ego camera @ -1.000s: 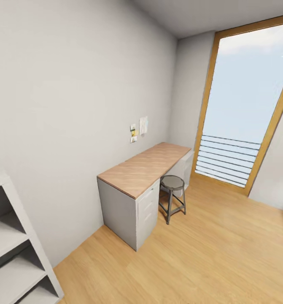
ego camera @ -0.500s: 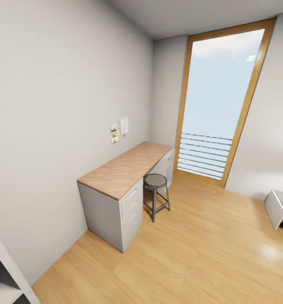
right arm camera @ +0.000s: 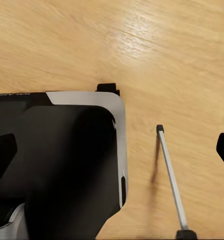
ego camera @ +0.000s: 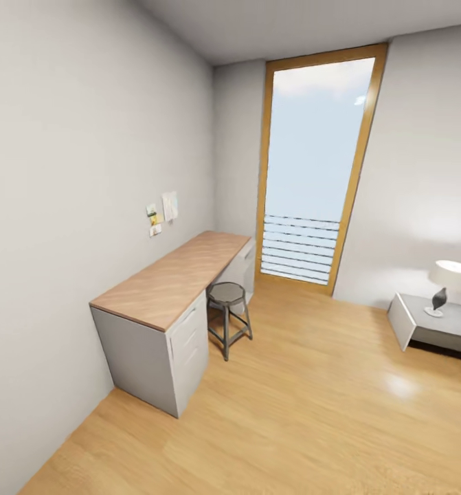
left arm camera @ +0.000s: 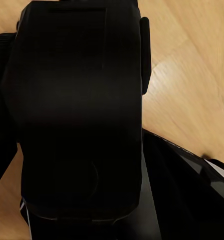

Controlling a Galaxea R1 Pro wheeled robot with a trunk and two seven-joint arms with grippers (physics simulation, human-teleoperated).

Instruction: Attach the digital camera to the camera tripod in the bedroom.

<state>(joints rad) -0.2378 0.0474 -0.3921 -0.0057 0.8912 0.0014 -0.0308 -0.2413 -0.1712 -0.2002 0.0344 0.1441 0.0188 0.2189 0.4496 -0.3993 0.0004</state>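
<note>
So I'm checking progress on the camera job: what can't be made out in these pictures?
- Left wrist view: a dark blurred bulk hides the fingers; its identity is unclear.
- Right wrist view: a silver rod is cut off by the edge, so what it belongs to is unclear.
- Head view: the wall notes are too small to read; the nightstand is cut by the edge.
</note>
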